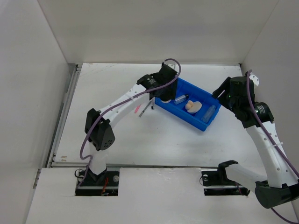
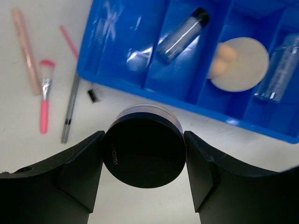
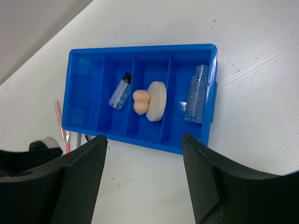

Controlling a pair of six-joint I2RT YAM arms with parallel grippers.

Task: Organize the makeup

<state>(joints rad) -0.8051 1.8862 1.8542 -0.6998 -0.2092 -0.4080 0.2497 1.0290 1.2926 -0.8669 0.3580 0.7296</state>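
My left gripper (image 2: 144, 142) is shut on the black round compact (image 2: 142, 156), just outside the near wall of the blue tray (image 2: 140, 88). In the tray lie a small clear bottle with a black cap (image 2: 180, 35), a beige sponge (image 2: 220, 58) against a cream round puff (image 2: 245, 65), and a clear tube (image 2: 280, 70). On the table left of the tray lie a pink slim stick (image 2: 25, 51), a pink brush (image 2: 44, 100) and a thin dark pencil (image 2: 71, 109). My right gripper (image 3: 145, 177) is open and empty, above the table beside the tray (image 3: 140, 140).
White walls close in the table at the back and both sides. A thin pink stick (image 2: 69, 42) and a small black brush head (image 2: 93, 95) lie by the tray's left end. The tray (image 1: 205, 125) sits at an angle, right of centre.
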